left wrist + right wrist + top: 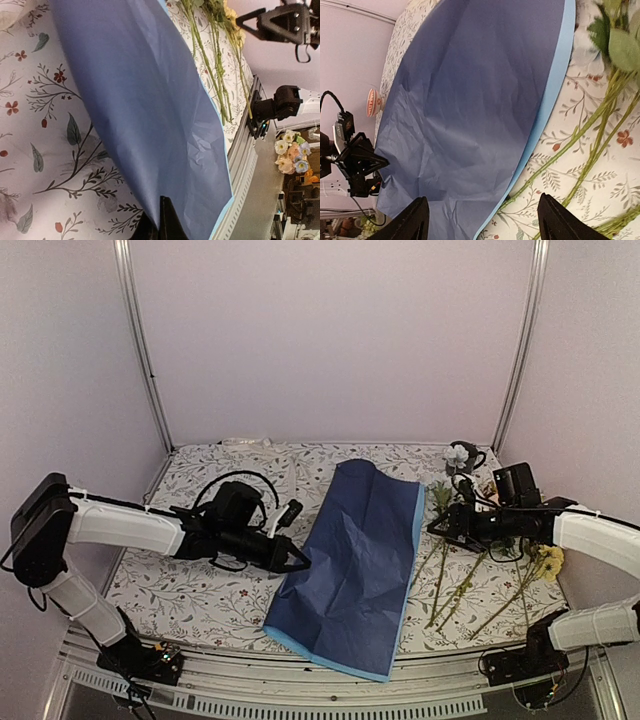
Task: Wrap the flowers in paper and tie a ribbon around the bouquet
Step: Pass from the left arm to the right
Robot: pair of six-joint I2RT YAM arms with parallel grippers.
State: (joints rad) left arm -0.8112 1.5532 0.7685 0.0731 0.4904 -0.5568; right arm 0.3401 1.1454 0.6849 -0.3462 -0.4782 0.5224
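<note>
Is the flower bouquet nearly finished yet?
Not nearly. Done: the paper is spread open on the table. In hand: the left pincer is shut on the paper's edge, and the open right pincer hovers over the flowers, which lie loose beside the paper. Left: laying them on, wrapping and tying.

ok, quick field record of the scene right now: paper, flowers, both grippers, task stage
paper: dark blue sheet spread open mid-table, lighter blue along its right and near edges
flowers: loose on the tablecloth right of the paper, stem ends toward the near edge, not wrapped
left gripper: shut, at the paper's left edge; grip on it unclear
right gripper: open, over the paper's right edge and the stems, holding nothing
ribbon: not made out
stage: wrapping not started
</note>
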